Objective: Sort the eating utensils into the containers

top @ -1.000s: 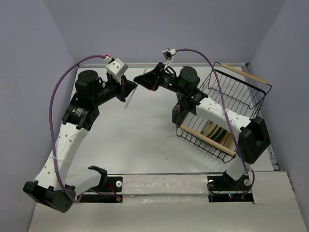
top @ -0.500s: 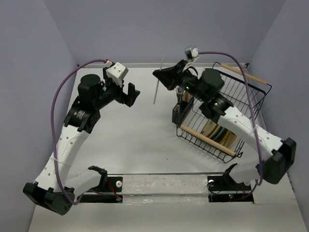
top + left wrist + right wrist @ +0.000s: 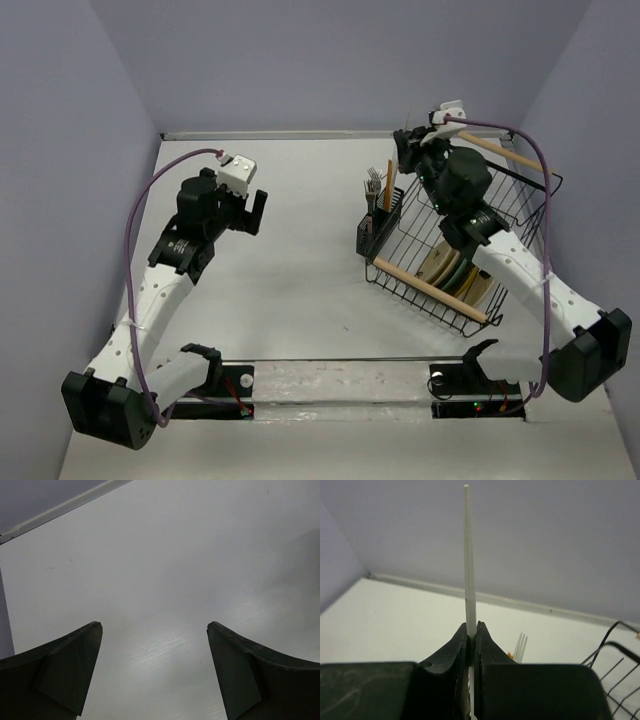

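Observation:
My right gripper (image 3: 473, 625) is shut on a pale white chopstick (image 3: 468, 555) that stands upright between the jaws. In the top view my right gripper (image 3: 406, 150) hangs just behind the small black cutlery holder (image 3: 376, 232). The holder has forks (image 3: 374, 184) and a brown chopstick (image 3: 388, 198) standing in it. Pale fork tines (image 3: 521, 647) show just past my right fingers. My left gripper (image 3: 250, 212) is open over bare table at the left. In its wrist view the left gripper (image 3: 155, 626) has nothing between its fingers.
A big black wire rack (image 3: 520, 205) with wooden handles (image 3: 432, 290) stands at the right. It holds round plates (image 3: 452, 270), and the cutlery holder sits at its left end. The back wall edge (image 3: 300, 133) runs behind both grippers.
My left gripper let go of the white chopstick, opened wide and drew back left. My right gripper carried the chopstick rightward and turned it upright, ending near the cutlery holder.

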You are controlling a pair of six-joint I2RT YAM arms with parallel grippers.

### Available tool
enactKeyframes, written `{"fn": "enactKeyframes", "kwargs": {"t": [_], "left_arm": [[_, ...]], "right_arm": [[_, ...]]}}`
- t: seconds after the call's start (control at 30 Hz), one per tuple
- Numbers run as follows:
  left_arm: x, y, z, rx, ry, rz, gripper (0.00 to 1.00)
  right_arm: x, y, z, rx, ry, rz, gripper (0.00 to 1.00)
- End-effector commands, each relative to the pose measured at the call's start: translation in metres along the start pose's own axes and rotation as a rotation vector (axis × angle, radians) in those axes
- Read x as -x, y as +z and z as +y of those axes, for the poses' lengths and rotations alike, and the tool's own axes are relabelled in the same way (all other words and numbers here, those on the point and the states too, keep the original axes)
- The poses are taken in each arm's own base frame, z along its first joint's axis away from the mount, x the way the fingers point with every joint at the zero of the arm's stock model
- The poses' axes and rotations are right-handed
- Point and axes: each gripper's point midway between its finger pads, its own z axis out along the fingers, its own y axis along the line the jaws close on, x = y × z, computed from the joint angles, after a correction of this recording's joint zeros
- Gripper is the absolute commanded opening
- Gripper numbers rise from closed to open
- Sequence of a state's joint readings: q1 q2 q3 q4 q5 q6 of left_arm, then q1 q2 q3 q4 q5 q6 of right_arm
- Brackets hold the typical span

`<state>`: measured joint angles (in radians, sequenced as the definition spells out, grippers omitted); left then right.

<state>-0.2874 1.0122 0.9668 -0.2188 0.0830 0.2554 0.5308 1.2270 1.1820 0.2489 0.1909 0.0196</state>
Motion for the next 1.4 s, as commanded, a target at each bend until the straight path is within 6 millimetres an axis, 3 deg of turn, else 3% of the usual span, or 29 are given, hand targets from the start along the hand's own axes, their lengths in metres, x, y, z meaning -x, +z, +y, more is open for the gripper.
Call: {"fn": "enactKeyframes", "kwargs": {"t": [0.0,0.07,0.33,0.53,0.77,0.8,1.0,1.03,1.07,1.1,1.13,1.2,1.37], "left_arm": [[0.012,-0.005,0.020,0.085,0.027,-0.073,0.99],[0.004,-0.002,0.019,0.082,0.026,-0.060,0.99],[-0.011,0.005,0.019,0.081,0.026,-0.027,0.99],[-0.019,0.010,0.021,0.086,0.024,-0.009,0.99],[-0.026,0.014,0.021,0.082,0.027,0.006,0.99],[-0.027,0.013,0.021,0.083,0.026,0.008,0.99],[-0.028,0.013,0.021,0.080,0.026,0.007,0.99],[-0.028,0.013,0.021,0.078,0.027,0.008,0.99],[-0.027,0.013,0.021,0.079,0.029,0.005,0.99],[-0.028,0.013,0.020,0.075,0.029,0.008,0.99],[-0.029,0.013,0.019,0.070,0.027,0.010,0.99],[-0.030,0.013,0.019,0.068,0.028,0.009,0.99],[-0.029,0.011,0.020,0.068,0.029,0.003,0.99]], "right_arm": [[-0.015,0.001,-0.015,-0.053,0.016,0.002,0.00],[-0.020,0.004,-0.023,-0.068,0.026,-0.012,0.00],[-0.076,0.022,-0.043,-0.067,0.039,0.071,0.00],[-0.085,0.029,-0.053,-0.059,0.047,0.073,0.00],[-0.115,0.032,-0.048,-0.023,0.065,0.103,0.00],[-0.127,0.030,-0.047,-0.020,0.072,0.122,0.00],[-0.147,0.028,-0.051,-0.022,0.069,0.165,0.00],[-0.151,0.026,-0.054,-0.032,0.063,0.175,0.07],[-0.151,0.024,-0.055,-0.041,0.059,0.178,0.21],[-0.153,0.023,-0.058,-0.054,0.053,0.189,0.46],[-0.147,0.023,-0.058,-0.054,0.044,0.185,0.55],[-0.148,0.020,-0.058,-0.047,0.022,0.222,0.65],[-0.114,0.013,-0.053,-0.024,-0.019,0.231,0.69]]}}
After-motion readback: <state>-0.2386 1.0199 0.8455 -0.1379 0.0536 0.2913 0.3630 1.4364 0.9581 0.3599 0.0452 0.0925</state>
